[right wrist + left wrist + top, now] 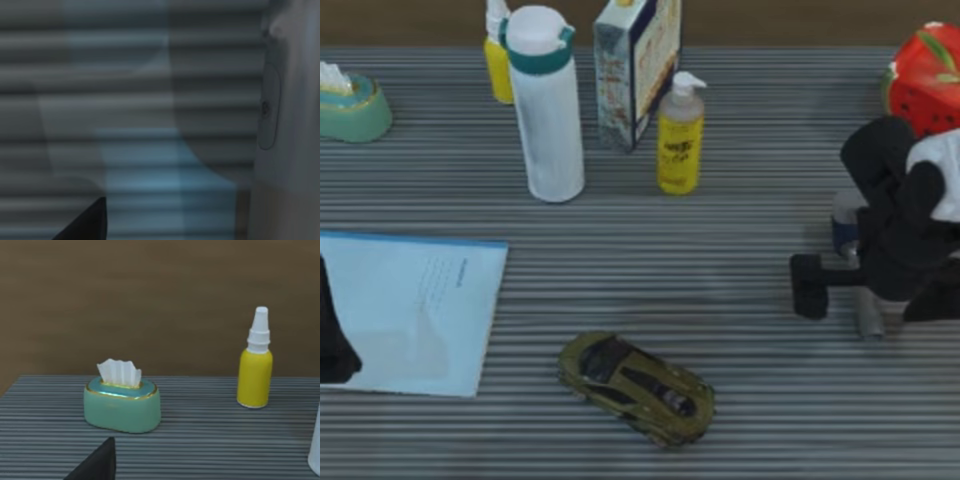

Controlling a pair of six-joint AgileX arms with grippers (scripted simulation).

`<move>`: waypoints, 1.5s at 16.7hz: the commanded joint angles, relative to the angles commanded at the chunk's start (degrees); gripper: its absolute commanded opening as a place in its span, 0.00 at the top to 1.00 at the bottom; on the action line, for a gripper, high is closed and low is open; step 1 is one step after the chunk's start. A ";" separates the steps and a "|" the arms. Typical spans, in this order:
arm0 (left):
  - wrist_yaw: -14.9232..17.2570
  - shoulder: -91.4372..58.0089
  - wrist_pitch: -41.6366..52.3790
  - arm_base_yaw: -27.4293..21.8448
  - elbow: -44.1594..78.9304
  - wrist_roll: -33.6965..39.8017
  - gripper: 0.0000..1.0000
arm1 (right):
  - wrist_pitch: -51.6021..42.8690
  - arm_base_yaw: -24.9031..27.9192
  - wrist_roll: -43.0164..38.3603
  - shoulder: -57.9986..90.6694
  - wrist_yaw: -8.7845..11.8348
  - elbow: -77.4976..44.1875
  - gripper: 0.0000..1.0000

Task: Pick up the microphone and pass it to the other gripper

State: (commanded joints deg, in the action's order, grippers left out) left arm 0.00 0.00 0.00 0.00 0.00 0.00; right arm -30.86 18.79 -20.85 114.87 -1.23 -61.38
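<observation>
Top view puts the right gripper, a black two-fingered claw on a bulky black arm with a white housing, low over the striped grey table at about three o'clock. The microphone, slim grey metal handle with a dark navy foam head, lies under that claw; its handle end pokes out below the arm and a bit of the head shows above it. One black finger stands clear to the nine o'clock side of the handle, so the claw looks spread around the microphone, though whether it touches cannot be told.

Only a black part of the left arm shows at nine o'clock, over a pale blue sheet of paper; the state of its claw cannot be told.

An olive toy sports car sits at six o'clock. A yellow pump bottle stands at twelve o'clock.
</observation>
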 joint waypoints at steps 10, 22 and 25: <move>0.00 0.00 0.00 0.00 0.00 0.00 0.00 | 0.00 0.00 0.00 0.00 0.00 0.00 0.83; 0.00 0.00 0.00 0.00 0.00 0.00 0.00 | -1.31 -0.11 1.04 -2.59 -1.66 -0.99 1.00; 0.00 0.00 0.00 0.00 0.00 0.00 0.00 | 2.21 0.04 1.97 -3.09 -0.18 -0.43 1.00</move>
State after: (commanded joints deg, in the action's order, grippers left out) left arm 0.00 0.00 0.00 0.00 0.00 0.00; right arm -28.64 18.83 -18.89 111.78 -1.41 -61.81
